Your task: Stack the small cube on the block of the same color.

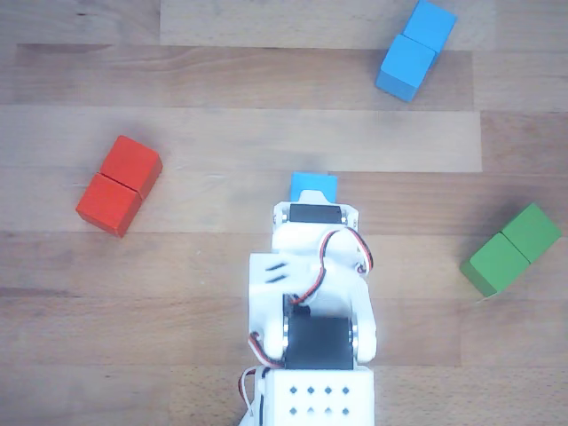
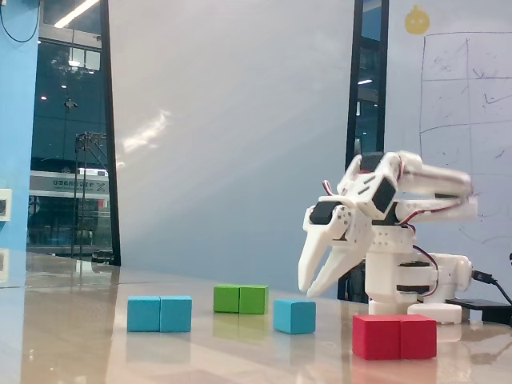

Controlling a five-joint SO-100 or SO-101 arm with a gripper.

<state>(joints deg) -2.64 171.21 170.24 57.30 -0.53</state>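
Fixed view, from the side: the white plastic two-finger gripper [image 2: 312, 286] hangs in the air with its fingertips pointing down and slightly parted, holding nothing. The arm behind it looks blurred, so it is probably moving.

The small plain light-blue cube [image 2: 294, 316] rests on the pale wooden table [image 2: 80, 336] just below the fingertips and a little toward the camera, apart from them. In the other view, looking down, only the cube's far part [image 1: 313, 185] shows past the top of the arm's wrist; the fingertips themselves are hidden there.

The cube looks rigid, light and smooth-sided, likely wood or foam. I would judge it best taken across two opposite flat faces near mid-height, so it cannot twist or slide out.

Taking the cube as the landmark: the light-blue oblong block with a groove across its middle [image 1: 415, 49] lies well apart, farther from the arm and right in the other view. The red two-part block [image 1: 119, 185] sits to the cube's left there, and the green two-part block [image 1: 514, 248] to its right, nearer the arm.
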